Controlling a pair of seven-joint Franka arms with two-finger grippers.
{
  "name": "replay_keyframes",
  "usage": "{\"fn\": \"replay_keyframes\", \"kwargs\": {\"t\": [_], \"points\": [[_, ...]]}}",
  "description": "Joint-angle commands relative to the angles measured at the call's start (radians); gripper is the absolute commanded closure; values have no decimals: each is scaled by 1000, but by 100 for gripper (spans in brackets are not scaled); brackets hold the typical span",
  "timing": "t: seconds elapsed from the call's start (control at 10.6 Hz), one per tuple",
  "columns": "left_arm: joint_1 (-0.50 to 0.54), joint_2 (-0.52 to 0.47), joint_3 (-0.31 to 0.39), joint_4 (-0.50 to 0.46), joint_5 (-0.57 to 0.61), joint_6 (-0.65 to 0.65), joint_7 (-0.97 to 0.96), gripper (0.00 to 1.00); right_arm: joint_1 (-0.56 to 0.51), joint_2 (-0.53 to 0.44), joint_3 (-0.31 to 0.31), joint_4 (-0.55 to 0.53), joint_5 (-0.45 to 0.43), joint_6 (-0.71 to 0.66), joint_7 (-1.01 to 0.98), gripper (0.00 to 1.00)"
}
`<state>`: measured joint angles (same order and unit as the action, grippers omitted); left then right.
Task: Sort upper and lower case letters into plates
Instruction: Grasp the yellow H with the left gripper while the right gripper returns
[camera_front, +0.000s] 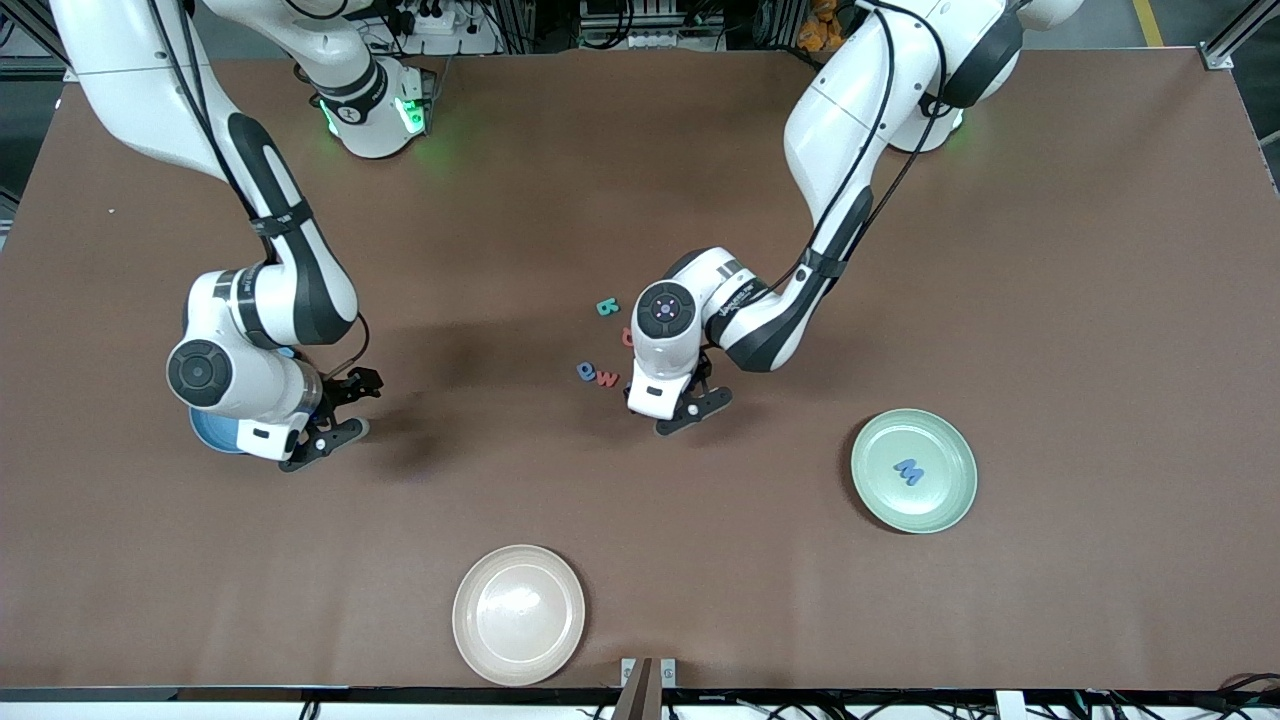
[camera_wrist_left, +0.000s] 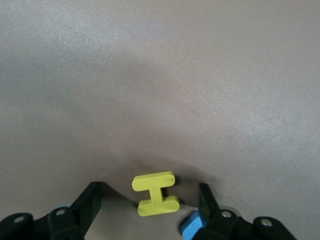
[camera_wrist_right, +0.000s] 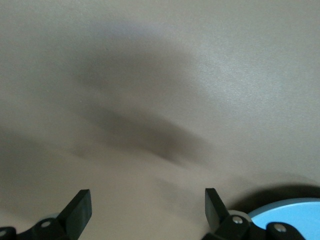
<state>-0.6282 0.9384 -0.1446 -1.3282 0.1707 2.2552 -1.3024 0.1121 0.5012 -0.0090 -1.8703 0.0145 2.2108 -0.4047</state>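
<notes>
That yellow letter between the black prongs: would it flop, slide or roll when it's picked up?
The yellow letter looks thick and blocky, so probably stiff, not floppy. It lies flat on the table, so rolling seems unlikely. Being small, it is probably light and might skid if nudged.

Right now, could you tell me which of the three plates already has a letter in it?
The pale mint green plate toward the left arm's end holds a blue letter. The beige plate holds none, and the blue plate is mostly hidden under the right arm.
</notes>
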Motion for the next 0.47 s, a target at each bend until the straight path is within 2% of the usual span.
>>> {"fn": "replay_keyframes", "kwargs": {"t": [0.0, 0.19, 0.28, 0.38], "points": [[2, 8, 5, 12, 10, -2, -11, 35, 43, -1, -2, 3, 13, -5, 65, 0], [4, 7, 5, 14, 7, -2, -14, 82, 79, -1, 0, 3, 13, -2, 134, 0], [5, 0, 3, 14, 7, -2, -14, 100, 101, -3, 0, 7, 16, 0, 167, 0], [8, -7, 3, 14, 7, -2, -18, 100, 122, -3, 0, 4, 19, 1, 197, 0]]}}
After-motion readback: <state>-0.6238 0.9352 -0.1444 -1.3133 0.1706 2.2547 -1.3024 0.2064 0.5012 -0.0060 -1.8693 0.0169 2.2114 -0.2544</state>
